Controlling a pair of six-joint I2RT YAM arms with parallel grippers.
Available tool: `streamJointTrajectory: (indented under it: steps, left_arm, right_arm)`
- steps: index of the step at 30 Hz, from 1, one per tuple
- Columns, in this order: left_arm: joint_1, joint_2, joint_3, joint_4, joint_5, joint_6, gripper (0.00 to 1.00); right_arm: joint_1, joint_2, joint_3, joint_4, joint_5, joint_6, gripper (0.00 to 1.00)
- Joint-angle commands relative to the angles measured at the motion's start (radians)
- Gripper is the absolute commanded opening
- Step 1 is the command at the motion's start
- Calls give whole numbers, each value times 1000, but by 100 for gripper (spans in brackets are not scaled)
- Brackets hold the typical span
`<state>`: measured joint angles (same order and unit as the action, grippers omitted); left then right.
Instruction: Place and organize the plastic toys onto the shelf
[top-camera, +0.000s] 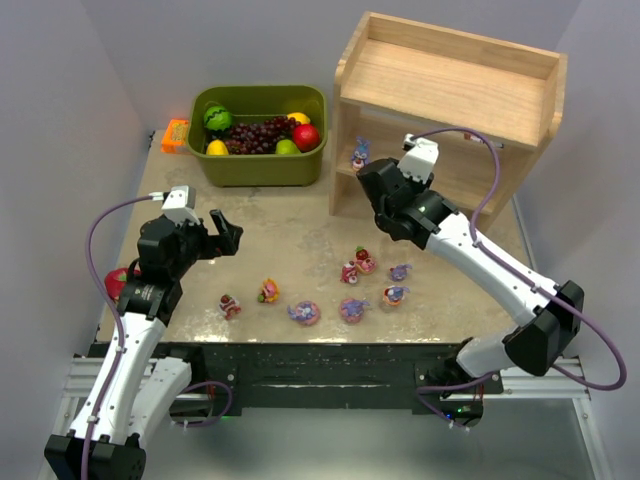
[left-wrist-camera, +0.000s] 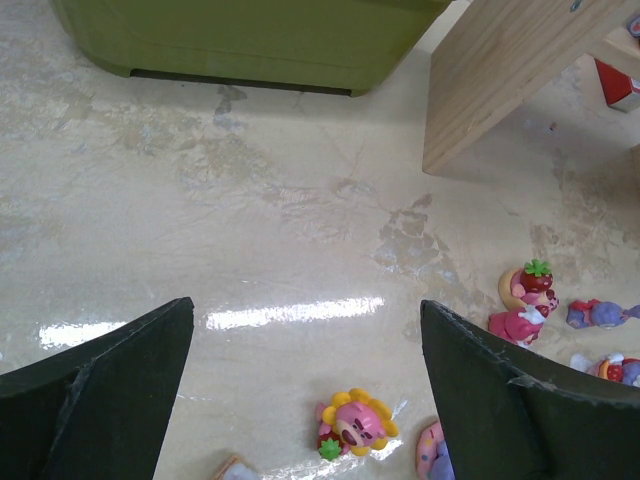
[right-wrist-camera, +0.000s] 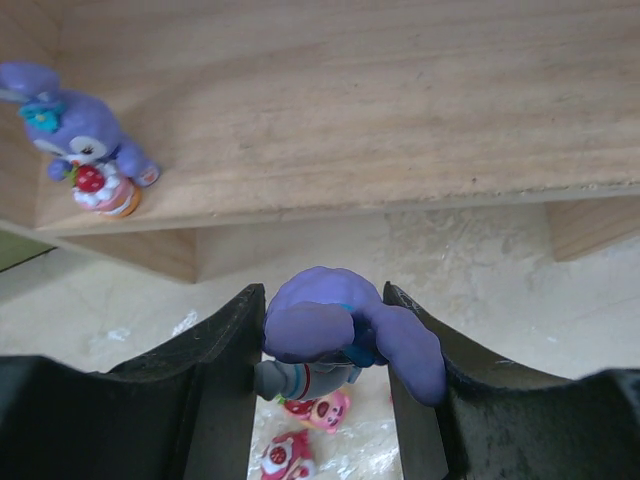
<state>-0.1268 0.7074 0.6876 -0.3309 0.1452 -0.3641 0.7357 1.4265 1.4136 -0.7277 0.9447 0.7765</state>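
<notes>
The wooden shelf (top-camera: 450, 95) stands at the back right. One purple bunny (top-camera: 359, 153) stands at the left end of its lower tier, and it also shows in the right wrist view (right-wrist-camera: 85, 150). My right gripper (top-camera: 367, 178) is shut on another purple bunny (right-wrist-camera: 335, 330) and holds it just in front of the lower tier's edge (right-wrist-camera: 330, 195), above the table. Several small toys (top-camera: 352, 309) lie on the table in front, among them a flower-topped bear (left-wrist-camera: 355, 425) and a strawberry-topped bear (left-wrist-camera: 528, 285). My left gripper (left-wrist-camera: 305, 305) is open and empty above the table, left of the toys.
An olive-green bin (top-camera: 260, 168) with fake fruit (top-camera: 262, 135) stands at the back left, an orange object (top-camera: 175, 135) beside it. A pink-red fruit (top-camera: 118, 283) lies at the table's left edge. The shelf's side board (left-wrist-camera: 500, 80) stands ahead of the left gripper.
</notes>
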Motion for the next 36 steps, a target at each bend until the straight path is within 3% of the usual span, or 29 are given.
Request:
streamJointTrajectory:
  steps: [1,12,24,36]
  left_arm:
    - [-5,1,4,18,-2,7,100]
    - [-5,1,6,13,-21,8,99]
    - [-5,9,6,12,-25,7,99]
    - [-5,10,6,10,-27,7,100]
  right_arm:
    - [-21,25,27,79,16,-71,0]
    - [-65,130,97,198,2,-149,0]
    - [-88,60,10,385,-35,-246,0]
    - [-157,9,-137,623,-256,-388,0]
